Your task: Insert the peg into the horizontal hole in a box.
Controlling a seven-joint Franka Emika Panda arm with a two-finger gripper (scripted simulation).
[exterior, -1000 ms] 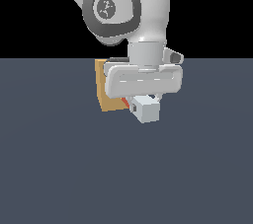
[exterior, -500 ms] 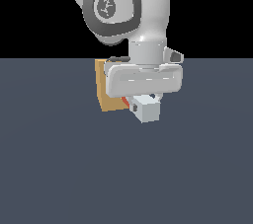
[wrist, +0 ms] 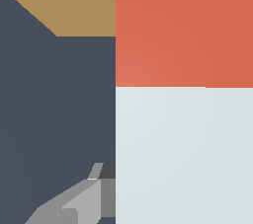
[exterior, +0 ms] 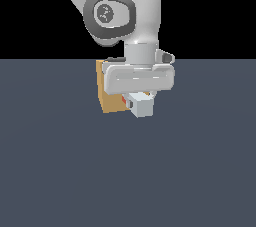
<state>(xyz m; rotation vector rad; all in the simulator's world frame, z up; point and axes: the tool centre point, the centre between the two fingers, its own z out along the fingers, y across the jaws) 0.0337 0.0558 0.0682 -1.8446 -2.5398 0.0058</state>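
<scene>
My gripper is shut on the peg and holds it level just above the floor. The peg's pale grey-white end faces the camera. Only a sliver of its red-orange half shows, pointing at the tan box right behind it. The hole is hidden behind the peg and my hand. In the wrist view the peg fills one side, white half near and red half far, with a corner of the box beyond it. One grey fingertip shows beside the peg.
The dark grey-blue floor spreads all round the box. My white arm rises above the box and hides its top and right side.
My gripper with the peg has shifted slightly toward the exterior view's left and closer to the box. The box has not moved.
</scene>
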